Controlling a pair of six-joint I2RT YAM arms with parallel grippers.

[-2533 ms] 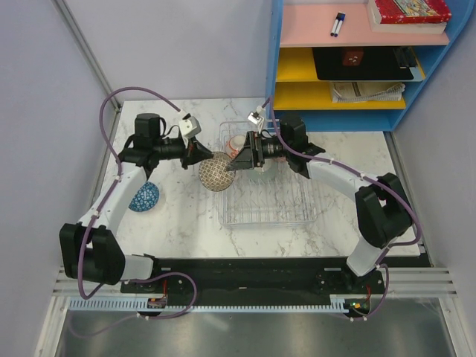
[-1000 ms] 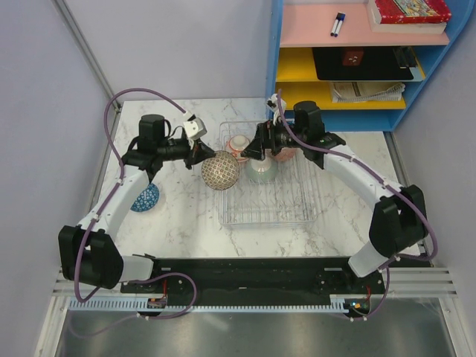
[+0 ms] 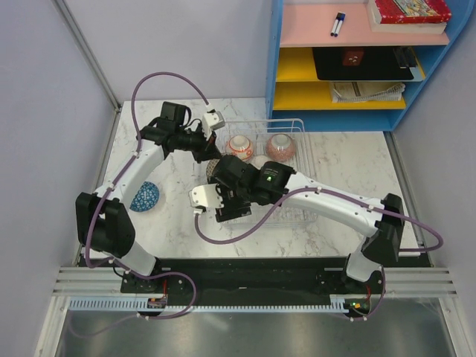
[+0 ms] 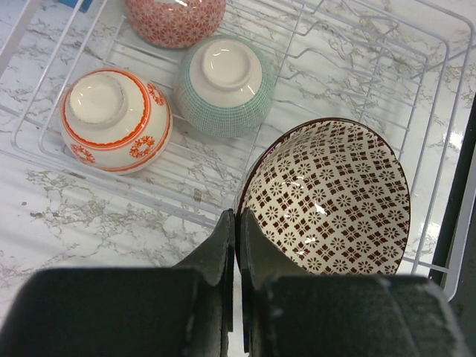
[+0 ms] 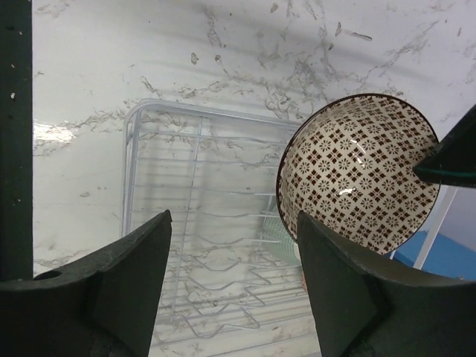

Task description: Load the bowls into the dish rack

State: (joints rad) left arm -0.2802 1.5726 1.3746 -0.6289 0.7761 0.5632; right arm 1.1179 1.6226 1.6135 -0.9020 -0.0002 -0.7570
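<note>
Left wrist: brown bowl hanging over rack corner

Left gripper (image 4: 236,223) is pinching the rim of the brown bowl (image 4: 327,201), tilting it over the dish rack (image 4: 446,119), probably to seat it beside three racked bowls (image 4: 225,85). Right gripper (image 5: 232,223) is hovering wide open, empty. Blue bowl (image 3: 144,196) is sitting on the marble table (image 3: 335,156), with the shelf unit (image 3: 277,59) standing behind

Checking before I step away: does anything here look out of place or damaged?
Only the blue bowl stands out: it sits on the table left of the rack. The left claw pinches the brown bowl by its rim, tilted over the rack. No damage or spills visible.
</note>
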